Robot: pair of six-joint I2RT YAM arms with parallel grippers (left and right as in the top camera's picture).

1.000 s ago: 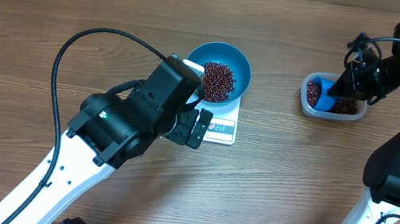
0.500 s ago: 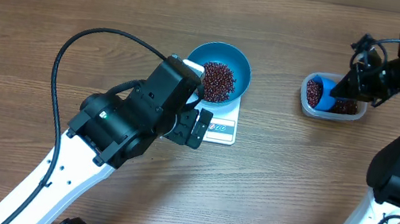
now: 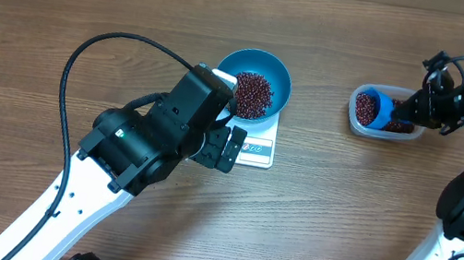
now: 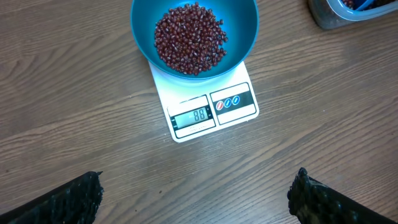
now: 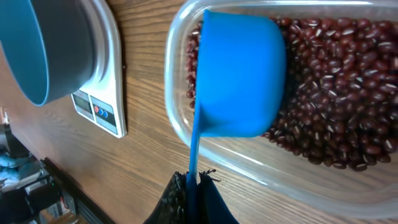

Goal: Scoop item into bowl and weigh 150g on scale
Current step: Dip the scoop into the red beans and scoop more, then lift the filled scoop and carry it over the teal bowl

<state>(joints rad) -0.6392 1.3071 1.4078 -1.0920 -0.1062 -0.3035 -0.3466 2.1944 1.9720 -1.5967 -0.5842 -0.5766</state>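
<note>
Overhead and wrist views, taken with the scale (image 3: 253, 148) as landmark. The scale lies flat on the tabletop (image 3: 339, 222), its display edge on the near side; the window shows two digits that read as 88. The bowl (image 3: 279, 80) stands on the far part of the scale and overhangs the platform to the left, right and far side. A heap of beans (image 3: 253, 94) fills its middle, leaving the rim bare.

Open room: bare wood lies on the near side of the scale and to its right, up to the tub (image 3: 353, 109), which stands well apart from the scale. More beans lie in the tub.

My left arm comes in from the near left of the scale, a black cable arching over it. Its wrist housing overlaps the bowl's left rim in the overhead view. My left gripper (image 4: 196, 194) hangs over the near side of the scale. Its fingers are spread wide and hold nothing, with only tabletop between them.

My right arm rises from the near right and reaches leftward toward the scale, ending at the tub. My right gripper (image 5: 194, 185) is clamped tight on the thin handle of the scoop (image 5: 239, 74). The scoop's cup sits inside the tub at the end nearer the scale, its outer wall turned to the wrist camera and beans around it.
</note>
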